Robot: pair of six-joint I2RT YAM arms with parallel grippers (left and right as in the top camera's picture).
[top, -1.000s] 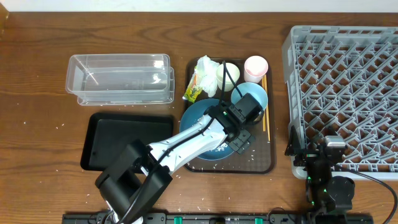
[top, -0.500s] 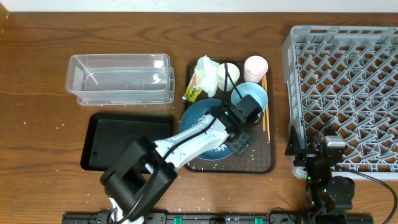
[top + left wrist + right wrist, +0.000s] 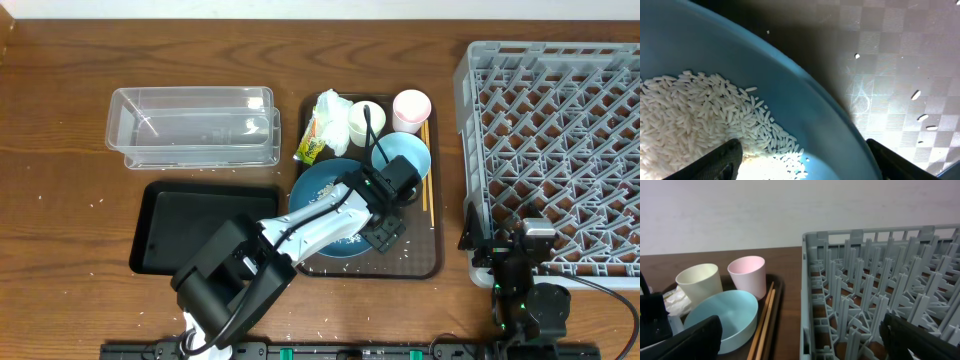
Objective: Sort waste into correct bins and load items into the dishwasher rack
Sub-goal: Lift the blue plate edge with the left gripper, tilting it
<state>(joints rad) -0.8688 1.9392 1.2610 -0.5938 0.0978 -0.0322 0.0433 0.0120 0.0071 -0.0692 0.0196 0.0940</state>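
Observation:
My left gripper is open and straddles the right rim of the deep-blue plate. One finger is inside by the heap of rice, the other outside over the brown tray. Behind the plate stand the light-blue bowl, white cup and pink cup. A crumpled tissue and yellow-green wrapper lie at the tray's back left. My right gripper is open and holds nothing, at the grey rack's front left corner.
The dishes sit on a dark brown serving tray with stray rice grains. Wooden chopsticks lie along its right side. A clear tub and a black tray lie to the left.
My left arm has shifted a little toward the table's front, uncovering more of the white cup, and its jaws have narrowed slightly. The right arm has not moved.

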